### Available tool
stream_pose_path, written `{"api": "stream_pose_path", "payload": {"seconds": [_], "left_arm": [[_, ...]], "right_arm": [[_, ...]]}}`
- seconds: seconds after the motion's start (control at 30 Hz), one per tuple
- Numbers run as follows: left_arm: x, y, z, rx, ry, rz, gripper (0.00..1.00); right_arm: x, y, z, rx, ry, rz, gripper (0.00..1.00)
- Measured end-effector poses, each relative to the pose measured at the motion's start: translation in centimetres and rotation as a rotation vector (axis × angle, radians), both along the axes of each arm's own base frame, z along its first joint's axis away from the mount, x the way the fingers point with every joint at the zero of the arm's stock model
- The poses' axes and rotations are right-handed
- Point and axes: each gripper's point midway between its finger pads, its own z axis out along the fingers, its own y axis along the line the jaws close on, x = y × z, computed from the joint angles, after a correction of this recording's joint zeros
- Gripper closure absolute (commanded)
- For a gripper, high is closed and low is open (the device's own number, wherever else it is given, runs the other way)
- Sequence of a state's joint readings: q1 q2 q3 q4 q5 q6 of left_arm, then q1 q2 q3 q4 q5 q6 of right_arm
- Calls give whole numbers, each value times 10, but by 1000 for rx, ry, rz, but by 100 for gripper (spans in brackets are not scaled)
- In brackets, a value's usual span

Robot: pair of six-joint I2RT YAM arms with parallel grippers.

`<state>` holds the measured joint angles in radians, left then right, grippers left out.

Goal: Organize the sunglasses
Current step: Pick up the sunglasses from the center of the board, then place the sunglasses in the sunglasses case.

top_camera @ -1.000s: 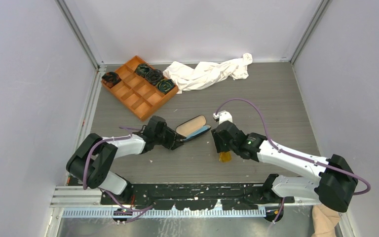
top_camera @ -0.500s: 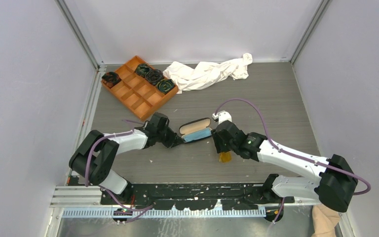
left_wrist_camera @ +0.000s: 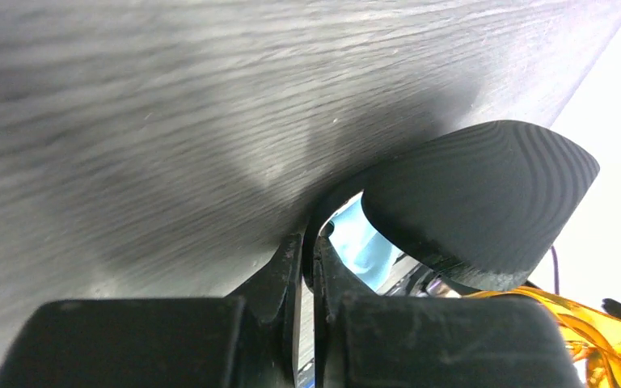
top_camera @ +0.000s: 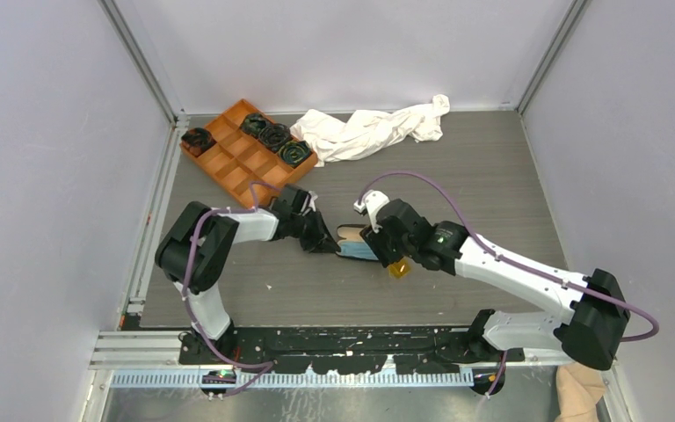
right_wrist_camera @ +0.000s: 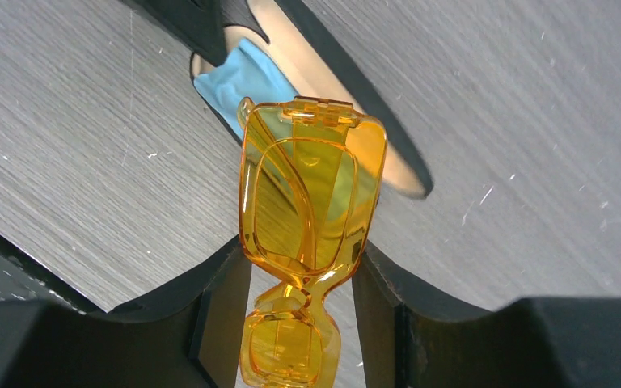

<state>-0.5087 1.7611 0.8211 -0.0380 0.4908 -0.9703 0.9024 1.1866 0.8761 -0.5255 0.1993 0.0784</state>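
Since the earlier frames, the left claw [top_camera: 323, 241] has been brought shut and shifted toward the middle of the tabletop [top_camera: 475, 176]. The right claw [right_wrist_camera: 301, 279] has been carried leftward to the black case [top_camera: 350, 234]. The left claw is found clenched on the thin rim at the case's left end. The sunglasses [right_wrist_camera: 311, 190] are grasped, folded, between the right claw's fingers [right_wrist_camera: 222, 307] near the bridge. One lens projects beyond the fingertips over the case's beige lining, and the other lies back between the fingers. A light blue cloth [right_wrist_camera: 225, 74] is noted inside the case. An orange tray [top_camera: 239, 178] stands at the far left corner, and a white cloth [top_camera: 369, 130] lies along the far edge.
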Motion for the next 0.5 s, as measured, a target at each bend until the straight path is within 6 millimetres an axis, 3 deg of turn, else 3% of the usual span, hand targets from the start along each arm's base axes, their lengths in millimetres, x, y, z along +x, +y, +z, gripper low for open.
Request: {"api": "stream_pose_path", "payload": {"seconds": [0.23,0.5], "left_arm": [[0,-3,1,19,-78,-180,100],[-5,11,2,115,-98,-317,100]], "right_arm": [[2,7,6,-122,-31,228,83],[-6,7,-16,-272,27,453,83]]}}
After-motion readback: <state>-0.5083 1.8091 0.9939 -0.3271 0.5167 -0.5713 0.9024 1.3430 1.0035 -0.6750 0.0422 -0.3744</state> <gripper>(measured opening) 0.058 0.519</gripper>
